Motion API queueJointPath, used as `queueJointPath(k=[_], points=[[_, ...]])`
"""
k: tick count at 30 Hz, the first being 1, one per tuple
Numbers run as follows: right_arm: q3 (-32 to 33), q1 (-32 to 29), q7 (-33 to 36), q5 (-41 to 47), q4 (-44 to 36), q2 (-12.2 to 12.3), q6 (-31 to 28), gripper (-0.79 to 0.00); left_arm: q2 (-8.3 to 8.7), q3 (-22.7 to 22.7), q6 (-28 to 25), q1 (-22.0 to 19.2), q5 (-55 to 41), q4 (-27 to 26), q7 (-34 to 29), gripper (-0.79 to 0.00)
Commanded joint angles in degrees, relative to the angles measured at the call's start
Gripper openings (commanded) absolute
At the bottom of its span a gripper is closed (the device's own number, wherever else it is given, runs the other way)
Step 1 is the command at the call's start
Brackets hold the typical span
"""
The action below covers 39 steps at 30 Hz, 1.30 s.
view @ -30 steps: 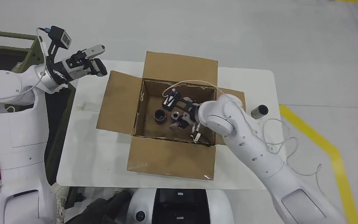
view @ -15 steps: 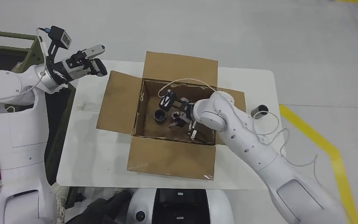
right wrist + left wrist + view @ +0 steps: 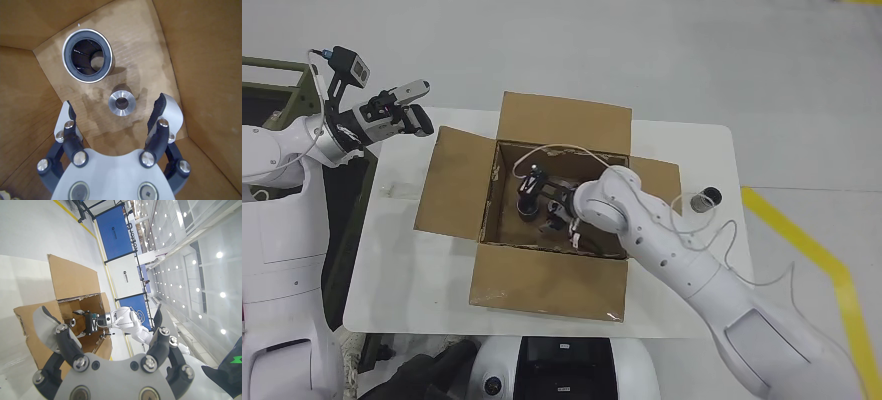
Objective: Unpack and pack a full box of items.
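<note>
Starting closest in, down inside the box (image 3: 547,282): the right gripper (image 3: 114,106) hangs with its claw spread wide and nothing in it, black rubbery pads facing each other, lined up over a small steel sleeve (image 3: 122,105). That one is a stubby machined cylinder standing on end, with a bright brushed face and a hole through the middle. Just beside it, not touching, stands a fatter linear bearing (image 3: 87,57) with a shiny metal shell, a black inner collar and ball tracks down the bore. From above it sits toward 9 o'clock on the box floor. The floor itself is plain corrugated cardboard, scuffed and blotchy, and all four flaps are folded out. Further out, at about 3 o'clock from the box, another dark-topped metal cylinder (image 3: 704,199) stands alone near the edge of the white table (image 3: 402,270), so I'd say that piece is already unpacked. Way out at 10 o'clock, the left gripper (image 3: 420,108) hovers past the table's corner, fingers apart, holding nothing. My read is that we're partway through the unpack half, with one part out and at least two to go; the arm hides some of the floor, so maybe more. The repack hasn't started as far as I can tell. Smooth round steel on end should pinch fine if the pads land square, but off-centre it could tip or slip.
</note>
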Motion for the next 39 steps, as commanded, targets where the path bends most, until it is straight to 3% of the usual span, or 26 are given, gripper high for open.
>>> queueJointPath(k=[1,13,17,27,31,39], points=[[-0.17,0.42,-0.03,0.22,0.91,-0.29,0.31,-0.031,0.00,0.00,0.00,0.00,0.00,0.00,0.00,0.000],[-1.76,2.77,1.34,0.49,5.54,-2.08,1.58,-0.071,0.00,0.00,0.00,0.00,0.00,0.00,0.00,0.000],[-2.10,3.25,1.64,0.62,6.67,-2.56,1.48,-0.160,0.00,0.00,0.00,0.00,0.00,0.00,0.00,0.000],[-2.44,3.94,1.68,0.50,8.36,-3.46,1.33,-0.637,0.00,0.00,0.00,0.00,0.00,0.00,0.00,0.000],[-2.19,3.89,1.87,0.74,8.43,-3.68,1.78,-0.785,0.00,0.00,0.00,0.00,0.00,0.00,0.00,0.000],[-0.75,3.12,2.15,0.83,6.76,-3.52,2.58,-0.785,0.00,0.00,0.00,0.00,0.00,0.00,0.00,0.000]])
